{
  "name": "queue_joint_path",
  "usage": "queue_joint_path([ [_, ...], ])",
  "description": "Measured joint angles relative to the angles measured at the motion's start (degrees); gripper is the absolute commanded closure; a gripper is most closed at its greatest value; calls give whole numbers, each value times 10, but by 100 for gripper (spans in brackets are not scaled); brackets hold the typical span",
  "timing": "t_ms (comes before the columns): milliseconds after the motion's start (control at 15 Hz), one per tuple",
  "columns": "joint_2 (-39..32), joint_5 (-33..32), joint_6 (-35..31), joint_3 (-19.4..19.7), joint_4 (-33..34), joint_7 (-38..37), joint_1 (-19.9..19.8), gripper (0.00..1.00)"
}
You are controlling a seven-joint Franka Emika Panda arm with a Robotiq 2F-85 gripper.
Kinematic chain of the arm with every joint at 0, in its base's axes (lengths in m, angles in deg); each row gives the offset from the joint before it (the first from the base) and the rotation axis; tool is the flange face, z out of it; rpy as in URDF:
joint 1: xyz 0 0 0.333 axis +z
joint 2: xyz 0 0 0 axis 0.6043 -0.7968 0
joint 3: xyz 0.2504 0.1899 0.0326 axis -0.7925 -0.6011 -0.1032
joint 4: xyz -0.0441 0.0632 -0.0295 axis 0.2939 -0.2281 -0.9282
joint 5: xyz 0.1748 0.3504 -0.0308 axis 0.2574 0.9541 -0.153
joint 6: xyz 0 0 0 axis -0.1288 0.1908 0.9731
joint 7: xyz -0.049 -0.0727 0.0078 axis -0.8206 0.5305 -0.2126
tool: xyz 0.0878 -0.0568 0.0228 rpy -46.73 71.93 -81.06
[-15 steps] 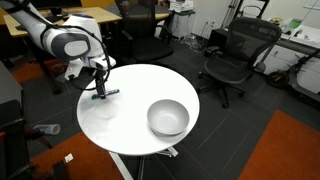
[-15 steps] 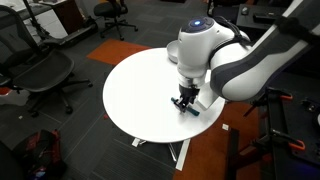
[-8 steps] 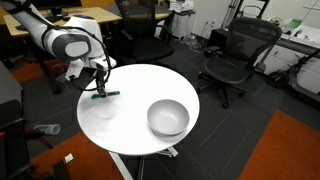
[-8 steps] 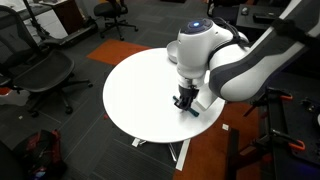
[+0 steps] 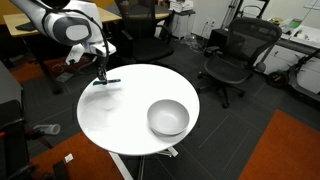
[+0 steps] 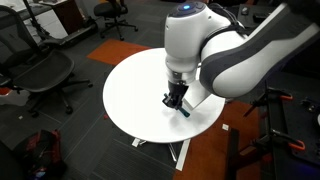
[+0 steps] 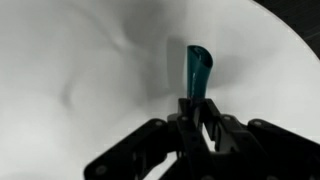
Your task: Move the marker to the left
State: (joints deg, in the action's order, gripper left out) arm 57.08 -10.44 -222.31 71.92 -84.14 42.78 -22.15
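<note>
The arm positions the claw [image 5: 102,76] over the round white worktop [image 5: 130,125], close to the rim on the side away from the grey bowl [image 5: 168,117]. The claw fingers are closed to a narrow gap and clamp the marker [image 5: 109,81] between them. In the wrist view the dark fingers [image 7: 213,118] press against both sides of the marker [image 7: 198,72], and its teal end projects beyond the fingertips over the white surface [image 7: 80,60]. In both exterior views the marker lies roughly level in the grip, crosswise to the fingers, with one end protruding to the side of the claw [image 6: 176,101]. In an exterior view the marker [image 6: 184,110] is at the worktop [image 6: 135,90] edge nearest the arm's base. A faint shadow lies on the surface just beside the claw; the marker is held clear of the worktop. The bowl sits upright, well apart from the marker. Black office chairs [image 5: 235,55] stand on the floor around the worktop.
</note>
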Motion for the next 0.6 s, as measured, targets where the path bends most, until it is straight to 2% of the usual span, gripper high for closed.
queue_joint_path([
  [200, 4, -1, 61, 12, 61, -77, 17, 95],
  [400, -5, -1, 114, 16, 122, -142, 15, 95],
  [600, -31, 0, 131, 17, 179, -189, 7, 95],
])
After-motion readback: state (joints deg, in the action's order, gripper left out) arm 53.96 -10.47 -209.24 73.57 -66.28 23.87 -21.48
